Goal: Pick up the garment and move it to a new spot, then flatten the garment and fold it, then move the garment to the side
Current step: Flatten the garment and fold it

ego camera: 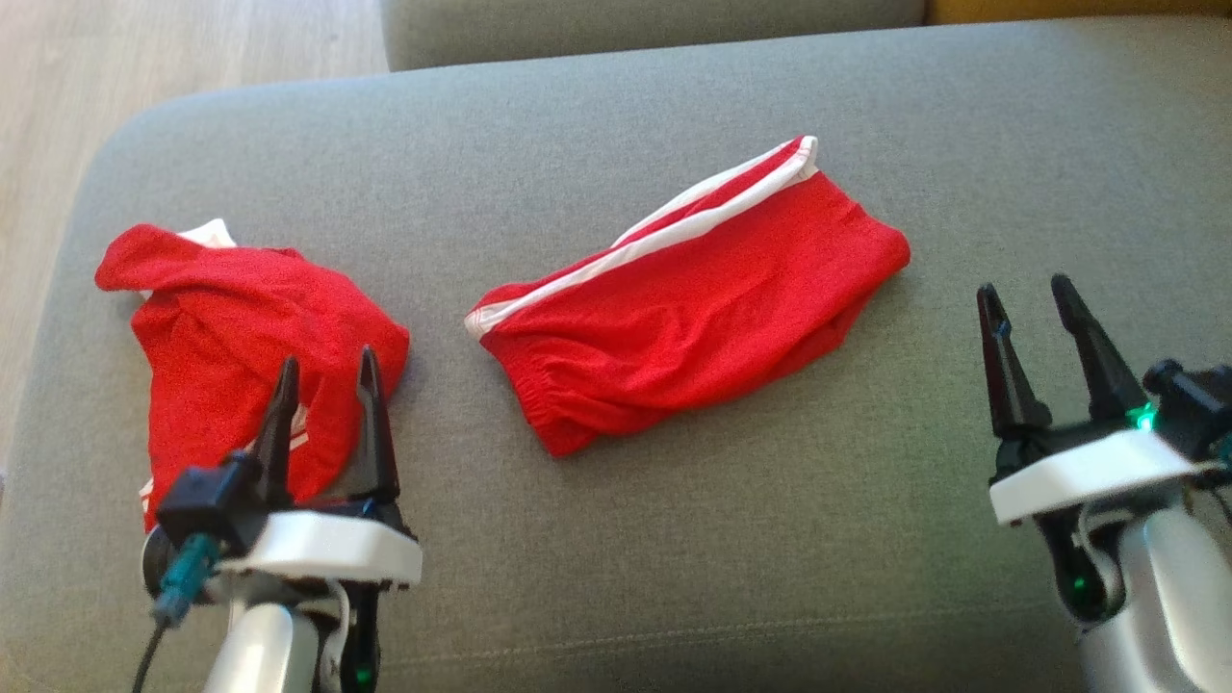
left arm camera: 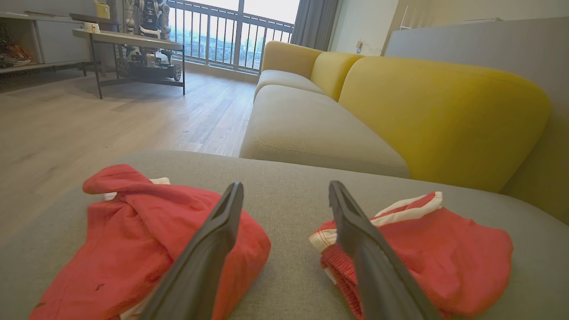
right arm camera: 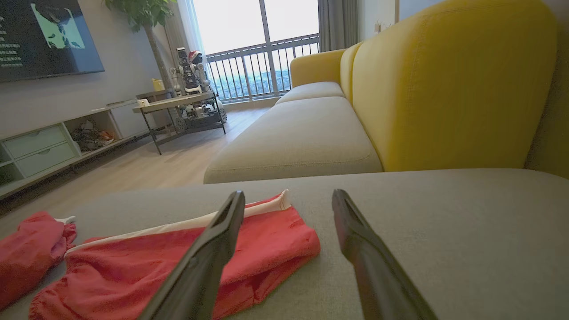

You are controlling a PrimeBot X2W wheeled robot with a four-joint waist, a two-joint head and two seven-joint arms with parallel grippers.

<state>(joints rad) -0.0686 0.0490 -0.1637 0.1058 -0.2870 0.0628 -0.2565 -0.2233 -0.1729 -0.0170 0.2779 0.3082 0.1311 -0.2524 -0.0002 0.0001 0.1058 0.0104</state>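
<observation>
Crumpled red garment (ego camera: 241,327) sits at the left end of the grey cushion (ego camera: 674,539), close to the left edge, bunched up with a bit of white trim showing. Left gripper (ego camera: 328,358) hangs over its near right part, jaws apart, nothing held. Can't tell if the tips touch cloth.

Step in hand, my read: the first pick-up.
- Come down on a raised ridge of the bunch, not the flat part.
- Pinch few layers so it opens when lifted.
- Lift clear of the cushion before you carry it.

Folded red garment (ego camera: 693,318) with a white stripe lies mid-cushion, apart from the crumpled one. It takes up the middle, so the free room is the near strip and the right side; don't drag across it.

Right gripper (ego camera: 1024,286) is at the right, jaws apart, empty, just beside the folded piece and handy for flattening.

Wood floor (ego camera: 192,58) lies past the left edge, so a slip there drops off. Yellow backrest (left arm camera: 444,111) is far back, no obstacle.
</observation>
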